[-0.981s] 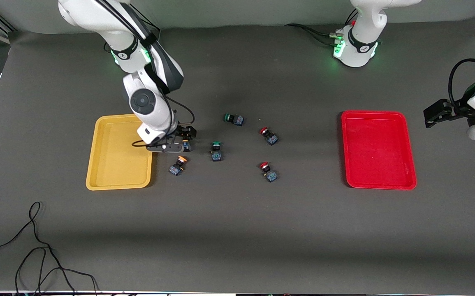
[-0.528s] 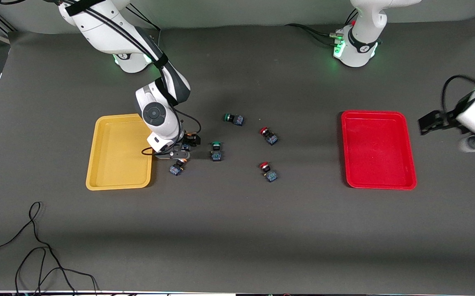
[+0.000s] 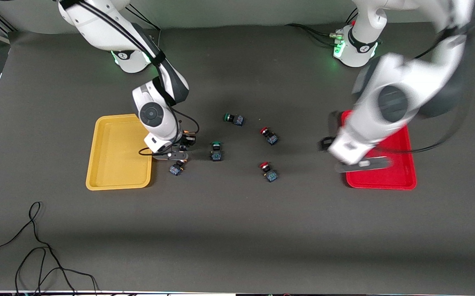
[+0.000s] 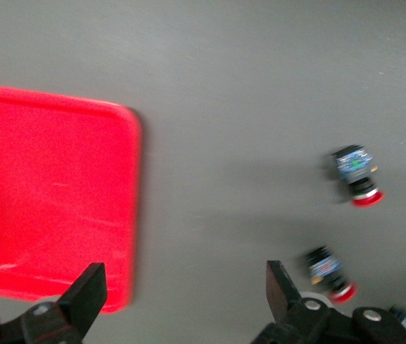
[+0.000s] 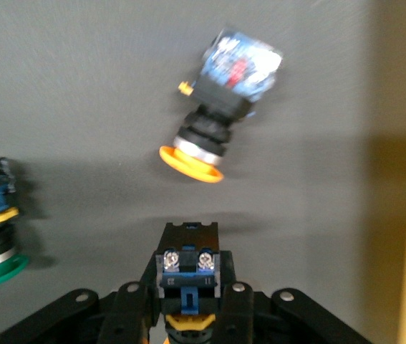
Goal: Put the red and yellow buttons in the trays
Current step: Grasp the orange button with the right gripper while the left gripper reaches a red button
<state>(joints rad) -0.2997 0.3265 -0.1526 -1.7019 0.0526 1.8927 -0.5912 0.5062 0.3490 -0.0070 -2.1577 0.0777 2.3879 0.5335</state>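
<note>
Right gripper (image 5: 188, 315): clenched on a yellow button (image 5: 187, 283), just beside the yellow tray (image 3: 118, 152), so the drop is short.
Other yellow button (image 3: 176, 167): on the surface, close under this gripper, near the tray's corner.
Left gripper (image 4: 181, 301): fingers spread, holding nothing, over the red tray's (image 3: 379, 150) edge, facing the red buttons.
Red buttons (image 3: 269, 136) (image 3: 268, 171): mid-surface, between the trays.
Green buttons (image 3: 216, 151) (image 3: 234, 119): not wanted, likely left alone.
</note>
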